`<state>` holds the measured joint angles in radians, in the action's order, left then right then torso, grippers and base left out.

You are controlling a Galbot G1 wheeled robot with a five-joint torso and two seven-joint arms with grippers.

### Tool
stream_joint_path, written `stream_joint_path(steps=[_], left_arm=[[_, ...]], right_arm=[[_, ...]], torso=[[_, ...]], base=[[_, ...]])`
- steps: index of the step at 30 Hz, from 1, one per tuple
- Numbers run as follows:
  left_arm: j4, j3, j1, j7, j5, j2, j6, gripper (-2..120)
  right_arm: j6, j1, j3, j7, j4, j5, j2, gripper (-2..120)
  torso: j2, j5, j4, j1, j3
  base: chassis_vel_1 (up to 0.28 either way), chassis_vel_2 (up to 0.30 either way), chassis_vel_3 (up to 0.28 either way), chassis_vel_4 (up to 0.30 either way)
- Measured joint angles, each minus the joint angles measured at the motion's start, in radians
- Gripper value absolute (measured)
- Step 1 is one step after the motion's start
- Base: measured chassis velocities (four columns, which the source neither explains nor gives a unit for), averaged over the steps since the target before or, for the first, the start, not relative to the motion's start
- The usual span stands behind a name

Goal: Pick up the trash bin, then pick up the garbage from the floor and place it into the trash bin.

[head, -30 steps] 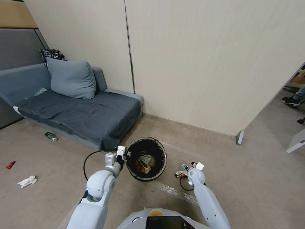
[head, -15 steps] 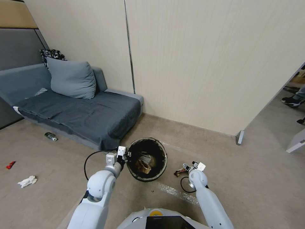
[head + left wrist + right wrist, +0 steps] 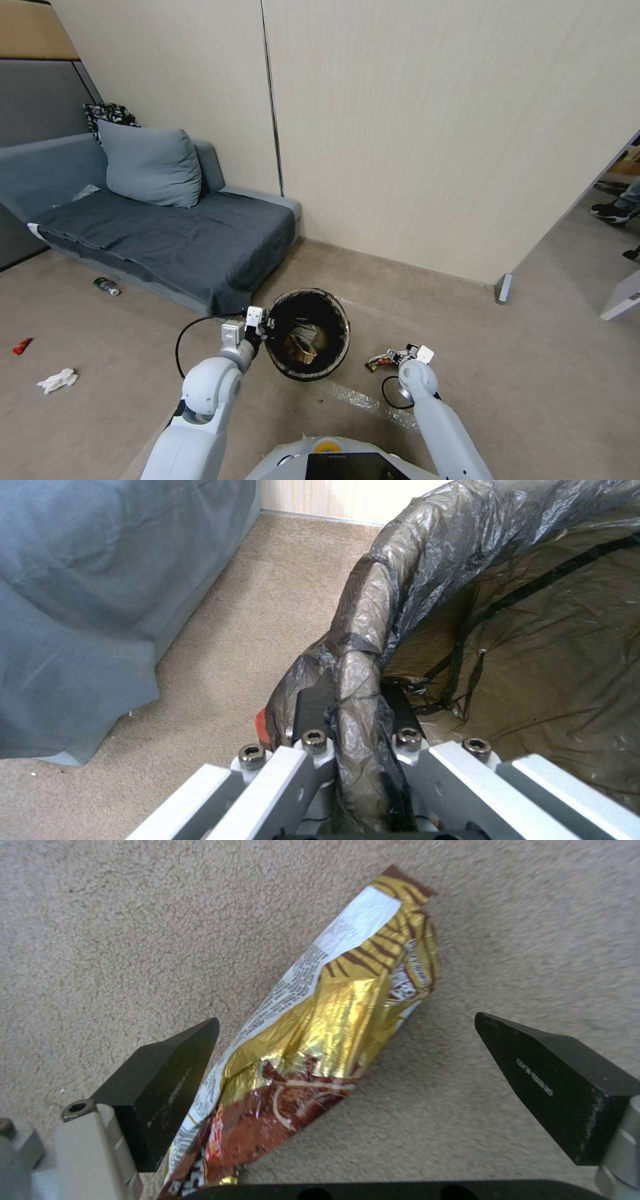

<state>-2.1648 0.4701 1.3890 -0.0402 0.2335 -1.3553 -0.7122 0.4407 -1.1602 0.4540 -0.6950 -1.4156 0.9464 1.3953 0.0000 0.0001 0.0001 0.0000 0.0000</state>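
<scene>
over the wrapper (image 3: 333, 1040), right tool (image 3: 347, 1040) lower

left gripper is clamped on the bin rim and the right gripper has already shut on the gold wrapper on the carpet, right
Not quite. The left gripper is clamped on the trash bin rim, but the right gripper is open: the right wrist view shows its fingers spread on either side of the gold wrapper, which lies on the carpet ungripped.
</scene>
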Motion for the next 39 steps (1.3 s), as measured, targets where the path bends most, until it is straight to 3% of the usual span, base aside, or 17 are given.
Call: stream_joint_path(steps=[15, 22, 25, 29, 33, 39], left_arm=[[0.006, 0.005, 0.0, 0.0, 0.001, -0.002, 0.003, 1], [0.008, 0.005, -0.001, 0.0, 0.002, -0.003, 0.004, 1], [0.009, 0.001, -0.003, 0.0, 0.002, -0.006, 0.004, 1], [0.011, 0.001, -0.003, 0.0, 0.002, -0.006, 0.004, 1], [0.011, 0.002, -0.004, 0.0, 0.002, -0.005, 0.005, 1], [0.014, 0.002, -0.006, 0.0, 0.002, -0.006, 0.005, 1]], right_arm=[[-0.003, 0.026, -0.003, 0.028, 0.047, -0.023, 0.029, 100], [-0.007, 0.021, -0.001, 0.037, 0.049, -0.023, 0.03, 80], [-0.009, 0.021, 0.001, 0.045, 0.052, -0.022, 0.031, 61], [-0.01, 0.021, 0.001, 0.048, 0.054, -0.022, 0.033, 51], [-0.013, 0.025, -0.001, 0.052, 0.061, -0.026, 0.04, 31], [-0.017, 0.027, -0.001, 0.055, 0.065, -0.032, 0.042, 13]], torso=[[0.0, -0.0001, 0.0, 0.0, 0.0], [0.0, -0.0001, -0.0001, 0.0, 0.0], [0.0, 0.0, -0.0001, 0.0, 0.0], [0.0, -0.0002, -0.0001, 0.0, 0.0], [0.0, -0.0001, 0.0, 0.0, 0.0], [0.0, -0.0001, -0.0001, 0.0, 0.0]], base=[[0.0, 0.0, 0.0, 0.0], [0.0, 0.0, 0.0, 0.0], [0.0, 0.0, 0.0, 0.0], [0.0, 0.0, 0.0, 0.0], [0.0, 0.0, 0.0, 0.0], [0.0, 0.0, 0.0, 0.0]])
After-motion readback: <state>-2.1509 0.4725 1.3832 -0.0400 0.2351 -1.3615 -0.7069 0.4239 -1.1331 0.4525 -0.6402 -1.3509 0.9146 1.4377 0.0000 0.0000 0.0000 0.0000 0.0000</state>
